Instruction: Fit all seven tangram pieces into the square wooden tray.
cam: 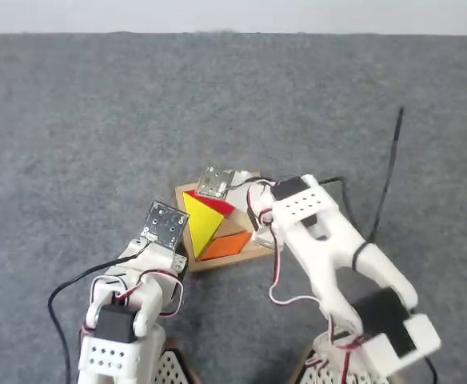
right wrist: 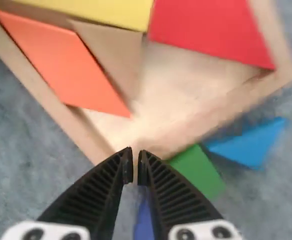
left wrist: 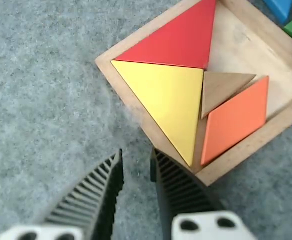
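The square wooden tray (cam: 217,262) (left wrist: 111,75) (right wrist: 61,125) holds a red triangle (left wrist: 181,40), a large yellow triangle (left wrist: 171,100), a small wood-coloured triangle (left wrist: 221,87) and an orange parallelogram (left wrist: 236,120). My left gripper (left wrist: 136,162) hovers over carpet just outside the tray's yellow side, narrowly open and empty. My right gripper (right wrist: 133,161) is shut and empty at the tray's corner near the orange piece. Beside that corner lie a green piece (right wrist: 196,169), a light blue triangle (right wrist: 251,142) and a dark blue piece (right wrist: 145,220), partly under the fingers.
Grey carpet (cam: 97,120) spreads around the tray. The right arm (cam: 305,212) hangs over the tray's right edge. A black cable (cam: 389,172) runs up at the right. Part of the tray floor (right wrist: 186,85) is bare wood.
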